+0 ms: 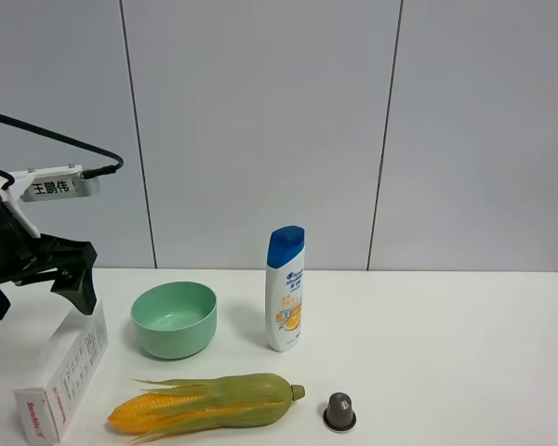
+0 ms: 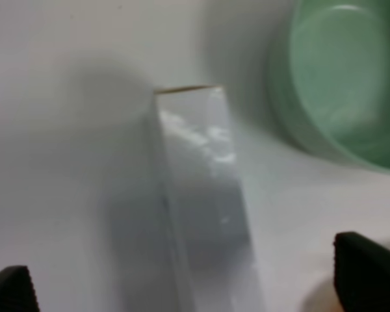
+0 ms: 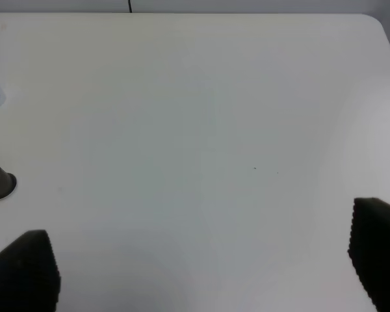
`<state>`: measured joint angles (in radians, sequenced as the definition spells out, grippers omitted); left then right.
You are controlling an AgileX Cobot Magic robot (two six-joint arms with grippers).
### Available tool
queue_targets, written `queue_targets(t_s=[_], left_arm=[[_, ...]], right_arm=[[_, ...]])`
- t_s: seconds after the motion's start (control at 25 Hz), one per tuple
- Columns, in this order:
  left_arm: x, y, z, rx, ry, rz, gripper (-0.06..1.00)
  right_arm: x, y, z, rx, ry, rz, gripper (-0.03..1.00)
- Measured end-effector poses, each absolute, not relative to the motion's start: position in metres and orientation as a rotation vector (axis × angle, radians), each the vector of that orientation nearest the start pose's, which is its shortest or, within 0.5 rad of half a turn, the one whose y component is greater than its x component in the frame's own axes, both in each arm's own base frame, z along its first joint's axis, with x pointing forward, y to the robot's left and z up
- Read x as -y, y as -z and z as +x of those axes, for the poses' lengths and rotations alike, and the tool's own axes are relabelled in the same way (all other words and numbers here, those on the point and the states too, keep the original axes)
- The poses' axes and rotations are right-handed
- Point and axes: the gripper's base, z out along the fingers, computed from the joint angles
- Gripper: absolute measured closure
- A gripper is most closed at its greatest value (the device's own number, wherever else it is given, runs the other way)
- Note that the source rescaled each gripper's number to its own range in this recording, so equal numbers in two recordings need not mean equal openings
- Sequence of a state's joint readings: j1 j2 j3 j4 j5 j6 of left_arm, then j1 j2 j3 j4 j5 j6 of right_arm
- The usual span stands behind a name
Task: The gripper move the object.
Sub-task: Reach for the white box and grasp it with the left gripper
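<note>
Left tool [image 1: 37,305] wide over white carton [image 1: 71,370], green bowl [image 1: 174,321] just beside

- Carton [image 1: 65,376]: I read it as smooth white cardboard. The left wrist view shows a glossy sheen on its top face.
- Bowl [image 1: 174,319]: green, plastic by the look, with a smooth satin finish.
- Bottle [image 1: 285,293]: glossy white plastic with a glossy blue cap.
- Corn [image 1: 205,402]: smooth, waxy-looking husk and bumpy kernels.
- Capsule [image 1: 339,412]: dull grey and metallic-looking; too small for me to confirm.
- Table [image 1: 446,353]: smooth, white, mostly matt.
- Left gripper [image 1: 37,293]: matt black, plastic-looking.
- Right gripper [image 3: 201,260]: matt black, with finely ribbed finger edges.
</note>
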<state>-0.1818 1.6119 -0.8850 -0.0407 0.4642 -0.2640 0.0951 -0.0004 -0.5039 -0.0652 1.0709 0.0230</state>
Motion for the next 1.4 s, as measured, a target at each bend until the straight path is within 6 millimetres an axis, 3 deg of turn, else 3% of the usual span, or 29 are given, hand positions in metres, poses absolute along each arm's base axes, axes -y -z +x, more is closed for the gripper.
queue_targets(t_s=[0.56, 0.92, 1.4], left_arm=[[0.057, -0.17, 0.302, -2.764, 0.145, -0.141, 0.05], [0.07, -0.143, 0.303, -2.85, 0.129, -0.073, 0.05], [0.072, -0.127, 0.306, -2.872, 0.123, -0.067, 0.05]], right_arm=[[0.006, -0.278, -0.005, -2.047, 0.005, -0.07, -0.03], [0.006, -0.278, -0.005, -2.047, 0.005, -0.07, -0.03], [0.006, -0.278, -0.005, -2.047, 0.005, -0.07, -0.03]])
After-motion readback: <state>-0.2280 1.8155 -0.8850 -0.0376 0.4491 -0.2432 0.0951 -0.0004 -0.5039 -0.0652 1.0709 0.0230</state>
